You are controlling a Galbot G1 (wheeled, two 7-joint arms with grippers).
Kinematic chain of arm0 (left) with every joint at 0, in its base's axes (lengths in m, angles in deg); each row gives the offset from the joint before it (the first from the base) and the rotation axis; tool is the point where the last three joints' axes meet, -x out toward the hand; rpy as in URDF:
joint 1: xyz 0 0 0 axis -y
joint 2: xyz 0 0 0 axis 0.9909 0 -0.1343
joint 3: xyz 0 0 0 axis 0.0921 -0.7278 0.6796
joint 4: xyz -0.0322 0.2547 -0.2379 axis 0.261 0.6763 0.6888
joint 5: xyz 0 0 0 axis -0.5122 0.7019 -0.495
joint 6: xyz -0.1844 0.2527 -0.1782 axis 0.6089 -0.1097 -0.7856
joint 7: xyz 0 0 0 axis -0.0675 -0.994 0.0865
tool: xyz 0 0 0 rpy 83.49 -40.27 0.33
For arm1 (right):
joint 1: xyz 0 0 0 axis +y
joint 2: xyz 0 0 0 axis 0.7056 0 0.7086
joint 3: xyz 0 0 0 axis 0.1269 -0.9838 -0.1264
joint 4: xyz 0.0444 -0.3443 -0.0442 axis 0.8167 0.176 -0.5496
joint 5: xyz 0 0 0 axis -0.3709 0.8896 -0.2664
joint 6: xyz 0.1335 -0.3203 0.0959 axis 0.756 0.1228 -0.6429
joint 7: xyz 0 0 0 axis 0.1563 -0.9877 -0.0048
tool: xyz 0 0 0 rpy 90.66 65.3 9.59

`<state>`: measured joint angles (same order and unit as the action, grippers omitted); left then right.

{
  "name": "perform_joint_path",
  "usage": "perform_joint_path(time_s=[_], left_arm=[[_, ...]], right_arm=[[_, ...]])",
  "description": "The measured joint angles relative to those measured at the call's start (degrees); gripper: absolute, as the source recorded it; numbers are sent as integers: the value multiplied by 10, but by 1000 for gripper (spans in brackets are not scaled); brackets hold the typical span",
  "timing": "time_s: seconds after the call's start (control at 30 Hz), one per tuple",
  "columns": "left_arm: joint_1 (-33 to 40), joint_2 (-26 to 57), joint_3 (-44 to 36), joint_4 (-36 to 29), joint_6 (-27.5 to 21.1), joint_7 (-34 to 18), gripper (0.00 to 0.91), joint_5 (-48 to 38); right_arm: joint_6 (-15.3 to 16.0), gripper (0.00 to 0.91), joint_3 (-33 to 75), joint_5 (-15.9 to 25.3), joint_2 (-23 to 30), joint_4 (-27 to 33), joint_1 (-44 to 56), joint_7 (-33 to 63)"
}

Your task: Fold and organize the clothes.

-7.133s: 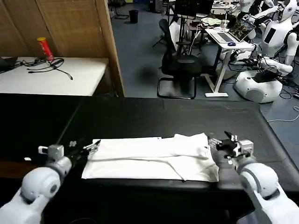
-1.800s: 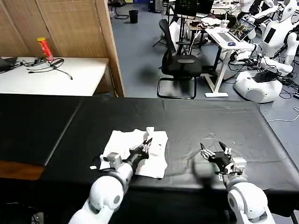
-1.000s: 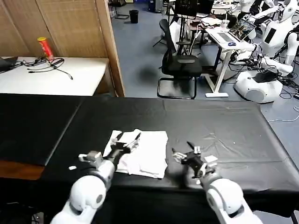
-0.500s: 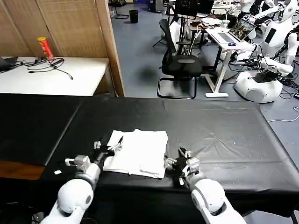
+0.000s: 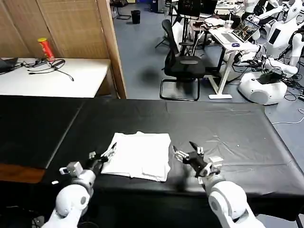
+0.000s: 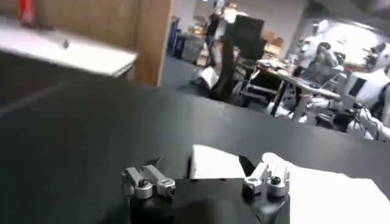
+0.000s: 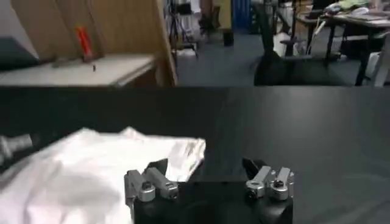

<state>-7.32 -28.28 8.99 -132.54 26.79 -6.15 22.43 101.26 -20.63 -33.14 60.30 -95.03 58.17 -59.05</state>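
- Lying folded into a compact, roughly square bundle, the white T-shirt (image 5: 140,155) is seen on the black table cover (image 5: 223,128), towards the near edge and a little left of the middle.
- The left gripper (image 5: 101,156) is held just beside the shirt's near left corner, its fingers spread apart and nothing held between them; in the left wrist view the left gripper (image 6: 206,176) is shown with its jaws wide over the dark surface, the shirt (image 6: 317,189) lying just beyond it.
- The right gripper (image 5: 186,152) is held just off the shirt's right edge, fingers likewise parted and empty; in the right wrist view the right gripper (image 7: 207,173) is seen splayed, with the rumpled shirt (image 7: 91,170) close in front of it.
- The dark cover is drawn flat, with faint creases towards its right side.
- Behind, on the left, a white side table (image 5: 52,76) is placed before a wooden partition (image 5: 71,28); a red canister (image 5: 46,49) and black cables (image 5: 50,66) are set on it.
- Beyond the table, a black office chair (image 5: 183,64) is stood on the blue-grey floor, a white desk (image 5: 232,42) with a laptop (image 5: 240,32) is seen further right, and white robots (image 5: 273,57) are parked at the far right.
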Motion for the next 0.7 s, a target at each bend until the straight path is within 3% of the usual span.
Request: perform_joint_path(time_s=[0.07,0.1,0.13,0.17,0.23,0.3,0.57,0.7], left_arm=[[-2,-2,2,2,-1,0,556,-8],[-3,-2,3,3,-1,0,458,-10],[-5,-3,3,4,-2,1,244,-10],[-6,-4,3,5,-3,2,176,-10],[-8,-5,4,6,-6,4,127,-11],[-9,-7,5,8,-8,4,0,-17],[-7,-15,17,2,-27,-1,0,-75],[-3,-7,19,-11,-26,-1,0,-44]], right_arm=[[-2,878,0,-1,1,-5,0,0],[-2,878,1,-1,1,-7,0,0],[-3,878,1,-1,2,-9,0,0],[-3,878,1,-2,2,-10,0,0],[-4,878,2,-2,2,-12,-1,0],[-5,878,3,-2,2,-15,0,-1],[-9,878,6,2,6,-19,5,-1],[-12,878,12,12,6,-16,6,-3]])
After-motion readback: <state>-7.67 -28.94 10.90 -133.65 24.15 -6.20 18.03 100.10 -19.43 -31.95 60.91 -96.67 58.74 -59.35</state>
